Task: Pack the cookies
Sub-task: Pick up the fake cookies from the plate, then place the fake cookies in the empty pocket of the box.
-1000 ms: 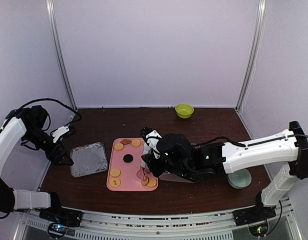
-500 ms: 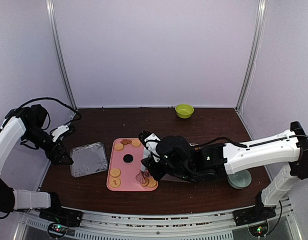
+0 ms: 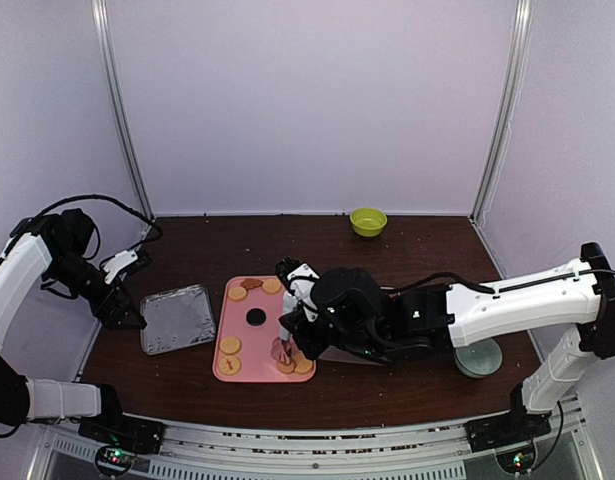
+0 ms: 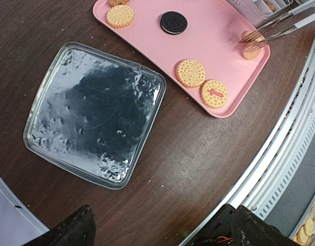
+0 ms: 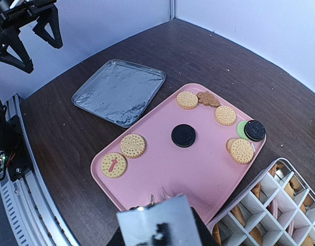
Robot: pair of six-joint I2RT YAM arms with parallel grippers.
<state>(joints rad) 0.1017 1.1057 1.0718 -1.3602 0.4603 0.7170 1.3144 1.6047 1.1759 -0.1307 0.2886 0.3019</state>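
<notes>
The right gripper is clasping the metal tongs and holding them low over the near right corner of the pink tray. Their tips are sitting against a tan cookie, though whether they are pinching it is not showing. The other cookies are lying flat across the tray, with a black cookie near its middle. A few more are standing in the divided box just beside it. The left gripper is hanging near the foil tray, its fingers spread wide apart.
</notes>
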